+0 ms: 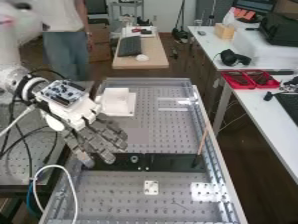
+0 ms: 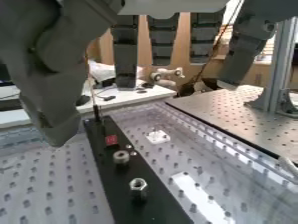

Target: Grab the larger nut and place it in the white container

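Over the perforated metal table, the white arm is holding out the dark hand, its fingers hanging wide and fairly straight, gripping nothing. The black strip is lying across the table near them. The high view is placing the white container just beside the hand, whereas the wrist view is giving the larger nut's hexagonal rim and open centre. That nut is sitting on the strip, near the smaller nut. It is probably going to handle as stiff, dense, sturdy and slightly slippery, so opposite flat sides are offering the safest hold.
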Controlling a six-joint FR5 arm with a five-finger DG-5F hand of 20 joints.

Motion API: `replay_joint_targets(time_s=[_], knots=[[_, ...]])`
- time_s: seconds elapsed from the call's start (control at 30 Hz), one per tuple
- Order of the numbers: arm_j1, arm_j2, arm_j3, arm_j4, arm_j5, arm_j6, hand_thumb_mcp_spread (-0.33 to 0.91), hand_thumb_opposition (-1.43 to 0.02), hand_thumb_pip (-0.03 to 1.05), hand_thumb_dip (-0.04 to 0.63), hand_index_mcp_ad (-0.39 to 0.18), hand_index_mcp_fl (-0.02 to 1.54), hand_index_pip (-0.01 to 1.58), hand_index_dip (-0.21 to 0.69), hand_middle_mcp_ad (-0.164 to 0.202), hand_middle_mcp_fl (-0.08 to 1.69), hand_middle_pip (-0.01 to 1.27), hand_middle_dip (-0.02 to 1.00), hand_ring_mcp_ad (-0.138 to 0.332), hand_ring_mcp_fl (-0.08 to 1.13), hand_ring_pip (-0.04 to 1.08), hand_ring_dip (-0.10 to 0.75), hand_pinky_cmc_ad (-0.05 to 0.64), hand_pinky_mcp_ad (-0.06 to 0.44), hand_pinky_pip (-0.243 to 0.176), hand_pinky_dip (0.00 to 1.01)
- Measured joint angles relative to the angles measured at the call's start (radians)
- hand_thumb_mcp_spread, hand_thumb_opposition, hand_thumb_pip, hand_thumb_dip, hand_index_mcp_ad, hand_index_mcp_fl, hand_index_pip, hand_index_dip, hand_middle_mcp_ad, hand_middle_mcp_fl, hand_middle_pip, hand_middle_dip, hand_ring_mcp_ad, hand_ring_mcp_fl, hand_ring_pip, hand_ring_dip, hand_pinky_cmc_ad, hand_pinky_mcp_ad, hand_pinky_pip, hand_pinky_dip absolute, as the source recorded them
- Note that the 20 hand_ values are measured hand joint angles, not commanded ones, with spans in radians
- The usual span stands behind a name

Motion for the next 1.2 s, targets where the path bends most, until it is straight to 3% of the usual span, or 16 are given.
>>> replay_joint_targets(time_s=[0.13, 0.4, 0.9, 1.2], knots=[[-0.018, -0.022, -0.018, 0.042, 0.001, -0.006, 0.24, -0.80, 0.71, 0.126, -0.115, 0.02, 1.08, -0.143, 0.072, -0.01, 0.12, 0.22, 0.190, 0.00, 0.10, 0.140, 0.379, 0.330, -0.105, 0.68], [-0.059, -0.087, -0.059, 0.203, -0.037, -0.050, 0.26, -0.83, 0.72, 0.141, -0.138, 0.02, 1.43, -0.138, 0.070, -0.01, 0.12, 0.22, 0.187, 0.00, 0.12, 0.140, 0.379, 0.330, -0.105, 0.68], [-0.126, -0.197, -0.096, 0.426, -0.173, -0.101, 0.28, -0.84, 0.76, 0.143, -0.147, 0.02, 1.56, -0.030, 0.068, -0.01, 0.12, 0.19, 0.176, 0.00, 0.21, 0.103, 0.374, 0.316, -0.105, 0.68], [-0.145, -0.224, -0.091, 0.449, -0.207, -0.095, 0.31, -0.85, 0.78, 0.171, -0.147, 0.02, 1.56, -0.028, 0.072, -0.01, 0.12, 0.17, 0.176, 0.00, 0.23, 0.087, 0.368, 0.311, -0.105, 0.70]])
